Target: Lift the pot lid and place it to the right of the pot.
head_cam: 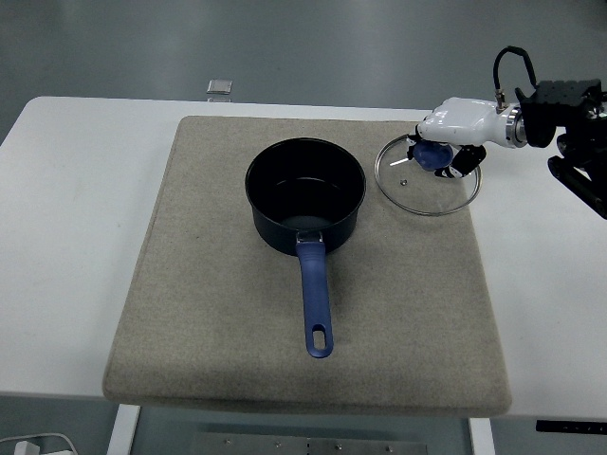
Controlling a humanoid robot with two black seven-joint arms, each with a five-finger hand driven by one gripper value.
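No writing reads anywhere; the pot sits open, the right hand gripping the lid by its knob.

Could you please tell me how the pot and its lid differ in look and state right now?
The pot is dark blue and opaque; the lid is clear glass with a metal rim. The pot stands free at the mat's middle, touched by nothing; the lid is to its right, with the right hand closed on its knob. The pot has a long handle; the lid only a knob. Both have blue grips.
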